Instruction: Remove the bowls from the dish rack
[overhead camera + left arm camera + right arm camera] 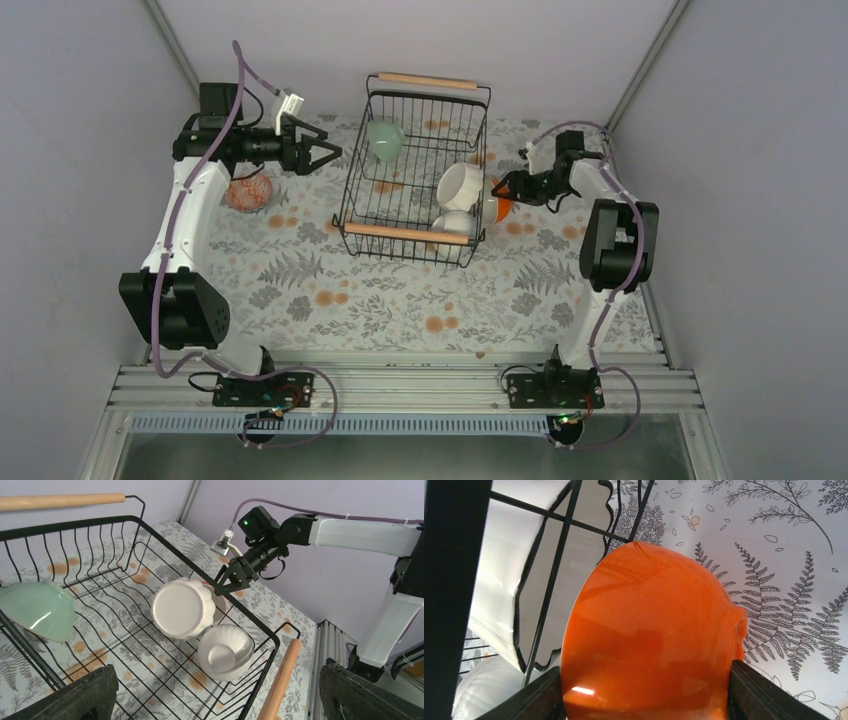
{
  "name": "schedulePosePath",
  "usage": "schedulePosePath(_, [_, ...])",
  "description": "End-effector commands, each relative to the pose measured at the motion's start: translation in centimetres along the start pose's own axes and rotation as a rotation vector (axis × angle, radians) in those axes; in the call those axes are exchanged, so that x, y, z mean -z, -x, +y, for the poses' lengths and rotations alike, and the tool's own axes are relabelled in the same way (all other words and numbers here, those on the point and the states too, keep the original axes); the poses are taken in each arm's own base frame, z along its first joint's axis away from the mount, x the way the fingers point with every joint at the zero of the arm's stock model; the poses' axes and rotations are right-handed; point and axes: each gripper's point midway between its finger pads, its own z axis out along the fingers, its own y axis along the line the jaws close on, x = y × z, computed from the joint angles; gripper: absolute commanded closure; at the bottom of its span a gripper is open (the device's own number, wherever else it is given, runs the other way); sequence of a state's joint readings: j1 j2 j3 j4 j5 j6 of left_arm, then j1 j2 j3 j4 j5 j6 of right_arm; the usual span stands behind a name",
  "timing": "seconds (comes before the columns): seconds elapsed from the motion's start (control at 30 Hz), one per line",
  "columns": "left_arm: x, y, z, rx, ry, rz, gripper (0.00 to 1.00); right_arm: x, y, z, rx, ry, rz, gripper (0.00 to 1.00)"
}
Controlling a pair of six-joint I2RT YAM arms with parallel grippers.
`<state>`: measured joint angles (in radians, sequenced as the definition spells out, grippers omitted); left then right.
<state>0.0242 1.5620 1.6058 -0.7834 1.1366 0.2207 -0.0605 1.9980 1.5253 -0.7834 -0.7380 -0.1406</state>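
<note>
Your orange bowl (649, 640) is glossy glazed ceramic: stiff, brittle and slick, so I'd expect it to slip under a loose pinch and chip against wire. The right hand (503, 192) is clamped across its round wall, just outside the right side of the dish rack (405, 233). Inside lie the scalloped white bowl (182, 607) and the mint bowl (37, 610); the rim looks like the best hold. The left hand (325, 155) hangs wide open, gripping nothing, beside the rack's left side.
</note>
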Motion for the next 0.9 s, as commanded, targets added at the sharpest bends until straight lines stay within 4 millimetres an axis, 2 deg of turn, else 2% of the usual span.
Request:
schedulePosePath(0.0, [0.7,0.6,-1.4,-0.037,-0.021,-0.027,0.0,-0.2,-0.4,-1.3,0.019,-0.009,-0.002,0.55])
schedulePosePath(0.1, [0.6,0.6,-1.4,-0.037,-0.022,-0.027,0.0,0.1,-0.7,-2.0,0.013,-0.038,0.0,0.53])
schedulePosePath(0.27, [0.6,0.5,-1.3,-0.031,-0.026,-0.026,0.0,0.8,-1.1,-3.0,0.029,-0.127,0.002,0.27])
schedulePosePath(0.37, [0.5,0.6,-1.3,-0.033,-0.028,-0.027,0.0,1.8,-0.7,-3.8,0.046,-0.22,-0.019,0.19])
schedulePosePath(0.47, [0.5,0.5,-1.3,-0.029,-0.035,-0.026,0.0,3.6,0.4,-4.5,0.078,-0.332,-0.065,0.1])
schedulePosePath(0.6, [0.5,0.5,-1.3,-0.029,-0.039,-0.028,0.0,6.1,1.8,-4.5,0.113,-0.436,-0.119,0.09])
schedulePosePath(0.67, [0.5,0.5,-1.4,-0.03,-0.039,-0.028,0.0,7.1,2.2,-4.4,0.128,-0.469,-0.136,0.06])
schedulePosePath(0.87, [0.5,0.4,-1.3,-0.027,-0.037,-0.026,0.0,9.3,2.7,-3.3,0.167,-0.543,-0.154,0.05])
